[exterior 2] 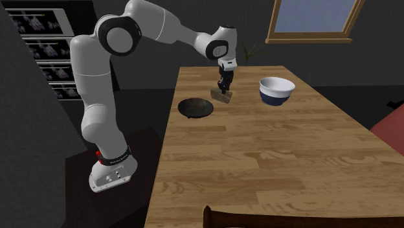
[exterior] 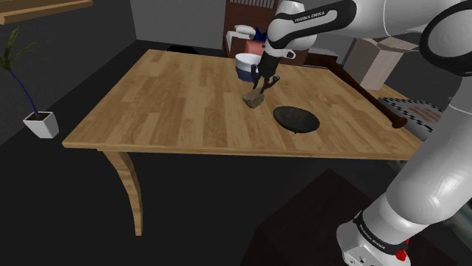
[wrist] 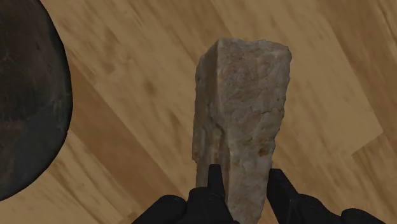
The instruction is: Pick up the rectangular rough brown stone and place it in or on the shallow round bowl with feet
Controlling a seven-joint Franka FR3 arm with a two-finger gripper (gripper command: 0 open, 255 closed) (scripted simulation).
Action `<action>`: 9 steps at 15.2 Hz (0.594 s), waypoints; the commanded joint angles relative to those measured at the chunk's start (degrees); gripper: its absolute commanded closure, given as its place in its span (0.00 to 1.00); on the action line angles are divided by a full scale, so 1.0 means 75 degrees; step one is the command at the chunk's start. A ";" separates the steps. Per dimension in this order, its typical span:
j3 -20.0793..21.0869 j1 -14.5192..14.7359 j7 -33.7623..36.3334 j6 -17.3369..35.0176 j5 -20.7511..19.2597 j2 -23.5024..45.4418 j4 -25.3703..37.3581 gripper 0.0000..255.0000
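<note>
narrowly parted claw (wrist: 246,173) clasps pale brown stone (wrist: 245,95) by one end

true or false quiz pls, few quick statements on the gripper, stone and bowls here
1. The gripper is shut on the stone. True.
2. The stone lies inside the dark bowl. False: it is beside that bowl, outside its rim.
3. A white and blue bowl stands on the table. True.
4. The table is glass. False: it is wood.
5. The potted plant stands on the table. False: it stands off the table, below its edge.
</note>
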 commanded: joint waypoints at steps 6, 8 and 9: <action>0.0010 0.0044 0.0103 -0.0565 -0.0049 0.0162 0.0032 1.00; -0.0015 -0.0008 0.0023 -0.0657 -0.0016 0.0022 -0.0026 1.00; -0.0014 -0.0010 0.0028 -0.0752 -0.0015 -0.0006 0.0041 1.00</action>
